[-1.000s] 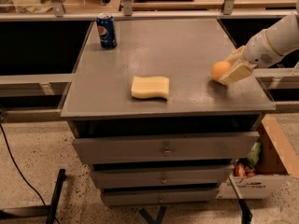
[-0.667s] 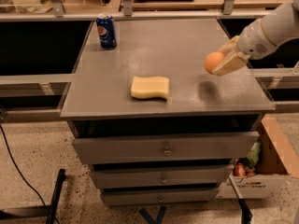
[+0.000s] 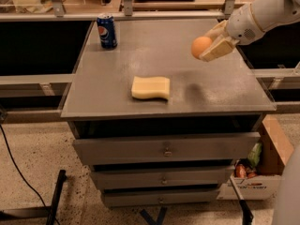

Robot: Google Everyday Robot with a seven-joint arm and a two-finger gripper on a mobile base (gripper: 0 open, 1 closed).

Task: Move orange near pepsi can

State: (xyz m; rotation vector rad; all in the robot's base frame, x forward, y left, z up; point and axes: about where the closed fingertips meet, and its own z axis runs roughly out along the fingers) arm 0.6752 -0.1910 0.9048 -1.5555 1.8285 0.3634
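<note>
At the far-left corner of the bench (image 3: pixel 220 102) the pepsi can (image 3: pixel 107 31) stands upright, its logo facing the camera, close to the back edge. Toward the middle, nearer the front edge, a pale yellow sponge (image 3: pixel 150 88) lies flat, well apart from the can. To the right of it a soft shadow (image 3: pixel 197 93) falls on the grey top, and above that, clear of the surface, hangs the orange (image 3: pixel 201 47), well apart from the can and across the bench from it. The gripper (image 3: pixel 206 46) reaches in from the right at the end of a white arm (image 3: pixel 265 11), and its beige fingers (image 3: pixel 218 49) are clamped on the orange, one above the fruit and one below, with the fruit's left side bulging out past them. The bench top is plain grey with three drawers (image 3: pixel 164 148) stacked beneath it, each with a small knob. On the speckled floor a black cable (image 3: pixel 18 168) trails at the left, and at the right a cardboard box (image 3: pixel 269 170) sits just beside the drawers with packets showing inside
</note>
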